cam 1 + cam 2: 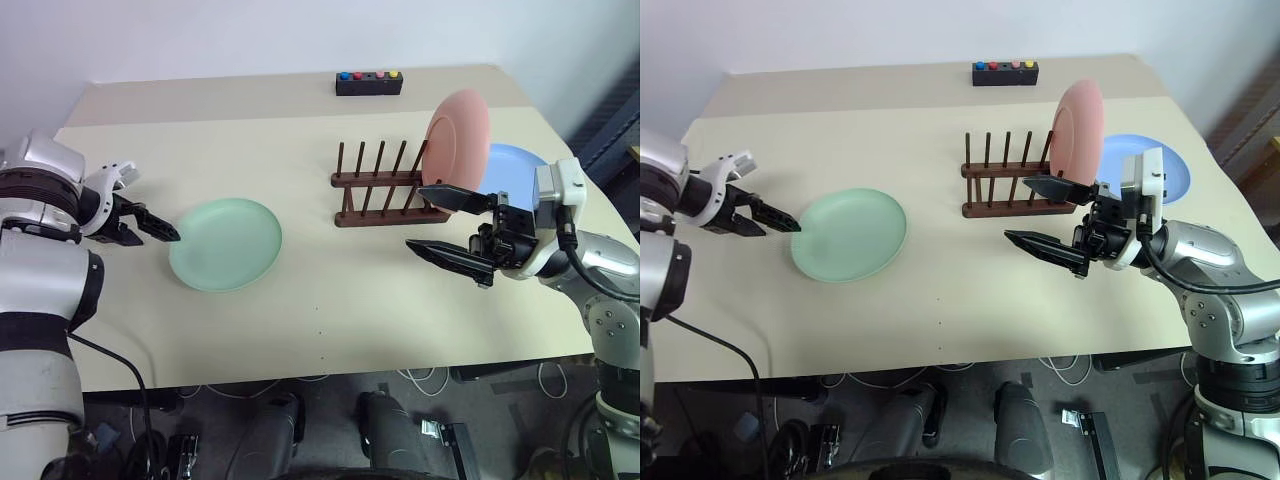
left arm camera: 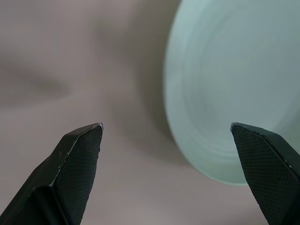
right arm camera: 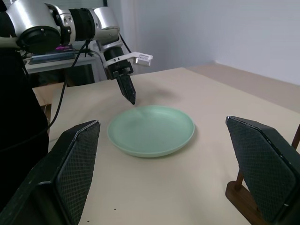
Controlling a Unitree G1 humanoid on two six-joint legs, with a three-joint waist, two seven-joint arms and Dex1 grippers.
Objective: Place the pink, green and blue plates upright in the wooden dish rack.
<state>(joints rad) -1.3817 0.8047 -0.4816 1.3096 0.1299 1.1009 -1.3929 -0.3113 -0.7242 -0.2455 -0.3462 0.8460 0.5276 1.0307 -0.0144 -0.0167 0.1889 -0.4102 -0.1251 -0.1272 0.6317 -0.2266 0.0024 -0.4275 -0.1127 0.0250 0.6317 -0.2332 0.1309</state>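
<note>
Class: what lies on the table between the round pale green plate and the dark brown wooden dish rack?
Nothing: between green plate and rack, bare table, left eye view.

I see beige desk (image 1: pixel 300 310): green plate (image 1: pixel 226 244) flat at left, wooden dish rack (image 1: pixel 385 190) mid-right, blue plate (image 1: pixel 512 170) flat beyond it, black button box (image 1: pixel 369 83) near far edge.

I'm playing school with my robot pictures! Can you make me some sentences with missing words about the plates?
1. The plate standing upright in the wooden dish rack is ____.
2. The green plate lies ____ on the table.
3. The left gripper is at the edge of the ____ plate.
4. The blue plate lies flat behind the ____ gripper.

Missing words: pink; flat; green; right
</note>
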